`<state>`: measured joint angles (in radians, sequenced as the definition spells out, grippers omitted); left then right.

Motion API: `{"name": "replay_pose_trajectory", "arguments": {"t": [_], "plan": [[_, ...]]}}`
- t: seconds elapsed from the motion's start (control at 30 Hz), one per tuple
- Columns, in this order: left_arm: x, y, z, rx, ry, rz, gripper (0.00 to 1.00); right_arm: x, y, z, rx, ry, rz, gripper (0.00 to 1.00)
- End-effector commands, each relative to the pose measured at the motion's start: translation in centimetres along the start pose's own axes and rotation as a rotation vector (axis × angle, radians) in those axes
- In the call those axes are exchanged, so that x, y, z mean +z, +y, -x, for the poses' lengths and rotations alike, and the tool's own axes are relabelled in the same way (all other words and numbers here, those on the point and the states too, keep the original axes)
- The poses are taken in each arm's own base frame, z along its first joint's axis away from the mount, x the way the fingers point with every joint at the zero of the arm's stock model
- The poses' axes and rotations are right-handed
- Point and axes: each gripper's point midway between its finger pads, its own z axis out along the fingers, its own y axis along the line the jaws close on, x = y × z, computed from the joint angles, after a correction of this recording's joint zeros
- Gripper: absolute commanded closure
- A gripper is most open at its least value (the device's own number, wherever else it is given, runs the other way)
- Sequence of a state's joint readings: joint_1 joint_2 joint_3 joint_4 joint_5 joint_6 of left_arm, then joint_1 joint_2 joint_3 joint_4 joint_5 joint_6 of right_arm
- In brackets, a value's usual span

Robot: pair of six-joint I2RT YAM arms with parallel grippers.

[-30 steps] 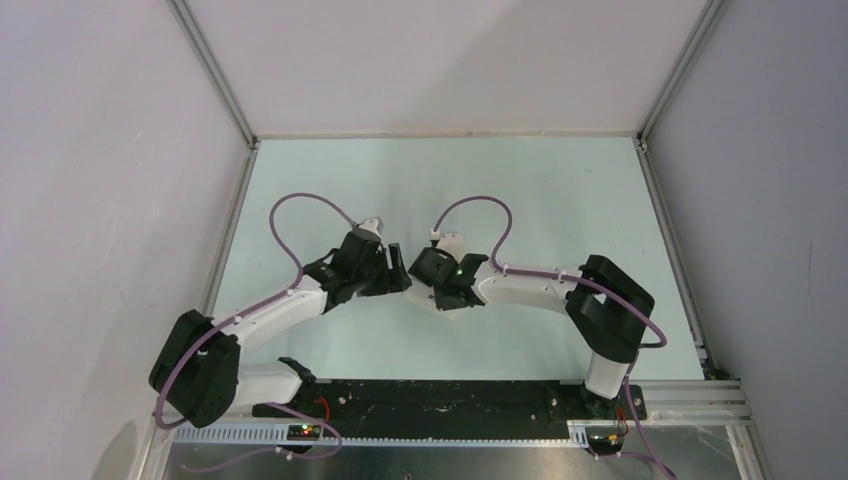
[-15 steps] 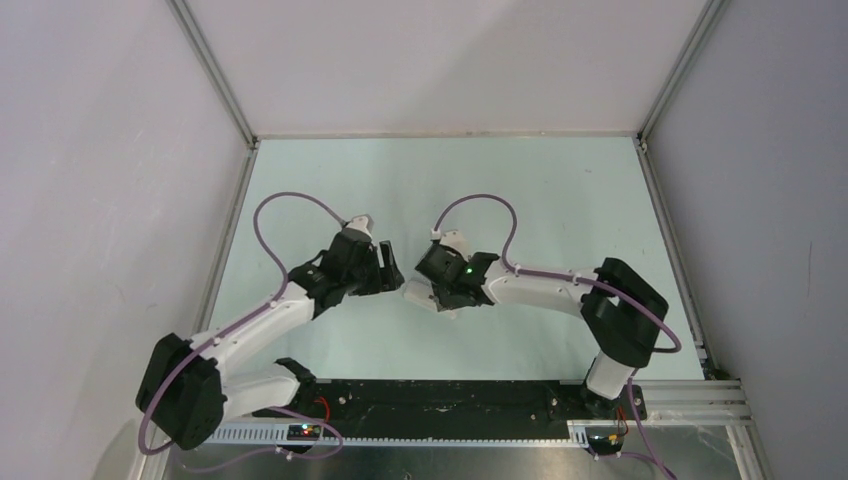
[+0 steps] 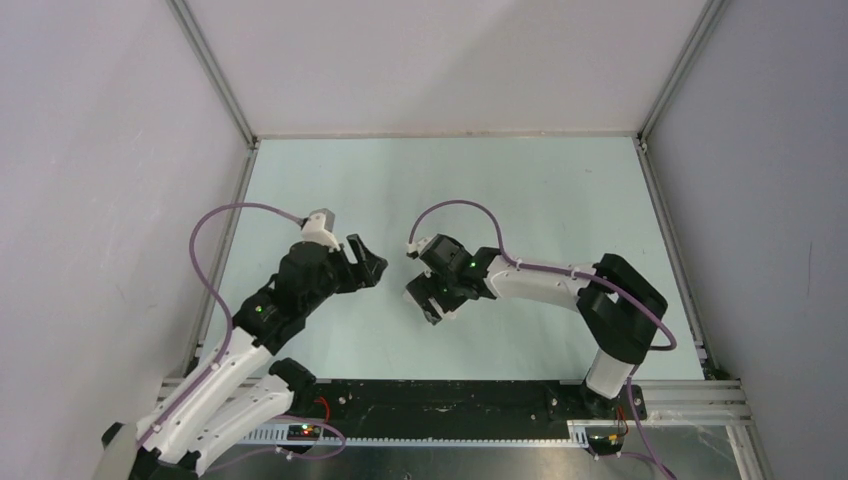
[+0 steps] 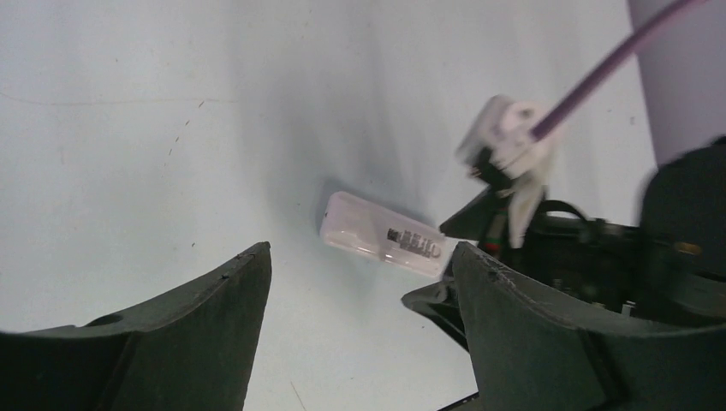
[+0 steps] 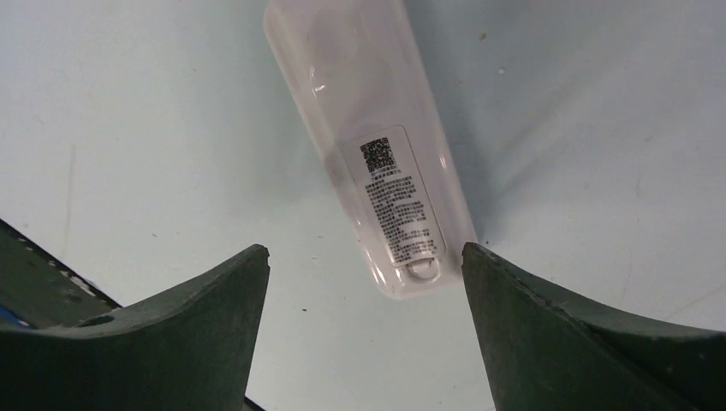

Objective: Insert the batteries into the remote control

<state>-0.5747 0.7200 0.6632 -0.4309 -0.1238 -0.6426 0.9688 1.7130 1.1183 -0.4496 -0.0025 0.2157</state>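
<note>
— Near the middle of the counter (image 3: 560,200), what lies there?
— Remote control (image 5: 377,163), label (image 5: 398,205) up, between the wide-spread fingers of the right gripper (image 5: 361,250), touching neither. Left gripper (image 4: 360,248), also spread wide, empty, to its left.

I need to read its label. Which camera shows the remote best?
Right wrist: the remote control is large, its label clear. Left wrist shows it small, one end behind the right gripper. Top external barely shows it under that gripper.

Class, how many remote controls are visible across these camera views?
1. The remote control lies label side up on the table, just below the open right gripper; others could be hidden.
</note>
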Motion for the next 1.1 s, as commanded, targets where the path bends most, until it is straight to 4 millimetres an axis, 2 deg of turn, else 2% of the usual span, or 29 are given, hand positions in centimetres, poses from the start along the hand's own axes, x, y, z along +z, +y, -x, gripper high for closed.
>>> {"name": "replay_pose_trajectory", "arguments": {"t": [0.0, 0.2, 0.33, 0.4, 0.57, 0.63, 0.73, 0.83, 0.97, 1.0, 1.03, 1.07], "plan": [[-1.0, 0.0, 1.1, 0.014, -0.044, -0.008, 0.18, 1.1, 0.2, -0.2, -0.159, 0.011, 0.062, 0.13], [-1.0, -0.1, 0.5, 0.017, -0.017, -0.015, 0.17, 2.5, -1.3, -1.3, -0.171, 0.067, 0.028, 0.14], [-0.9, 0.0, 0.2, 0.024, -0.002, -0.013, 0.16, 3.6, -1.9, -2.4, -0.185, 0.112, -0.017, 0.20], [-0.9, 0.0, 0.2, 0.028, 0.001, -0.011, 0.16, 3.8, -1.9, -2.6, -0.183, 0.122, -0.026, 0.27], [-1.0, 0.1, -0.1, 0.031, 0.010, -0.012, 0.14, 3.5, -2.1, -1.7, -0.126, 0.085, -0.065, 0.60], [-1.0, -0.3, -0.3, 0.043, 0.025, -0.034, 0.12, 3.0, -1.8, -1.2, -0.099, 0.056, -0.067, 0.65], [-1.2, -0.8, -0.3, 0.080, 0.034, -0.067, 0.08, 1.7, -0.9, 0.1, -0.046, 0.000, -0.026, 0.67], [-1.7, -1.1, 0.3, 0.094, 0.011, -0.085, 0.05, 0.0, 1.2, 1.6, 0.053, -0.061, 0.115, 0.68], [-2.4, -2.0, 1.2, 0.104, -0.018, -0.122, 0.02, -3.7, 3.5, 4.5, 0.196, -0.180, 0.322, 0.70], [-2.6, -2.5, 1.5, 0.107, -0.024, -0.142, 0.02, -5.1, 4.1, 5.9, 0.204, -0.241, 0.373, 0.70], [-2.8, -2.9, 1.5, 0.108, -0.020, -0.165, 0.02, -5.9, 4.8, 5.9, 0.242, -0.239, 0.435, 0.70], [-3.1, -3.9, 1.7, 0.108, -0.018, -0.209, 0.02, -7.4, 5.3, 7.1, 0.244, -0.294, 0.478, 0.70]]}}
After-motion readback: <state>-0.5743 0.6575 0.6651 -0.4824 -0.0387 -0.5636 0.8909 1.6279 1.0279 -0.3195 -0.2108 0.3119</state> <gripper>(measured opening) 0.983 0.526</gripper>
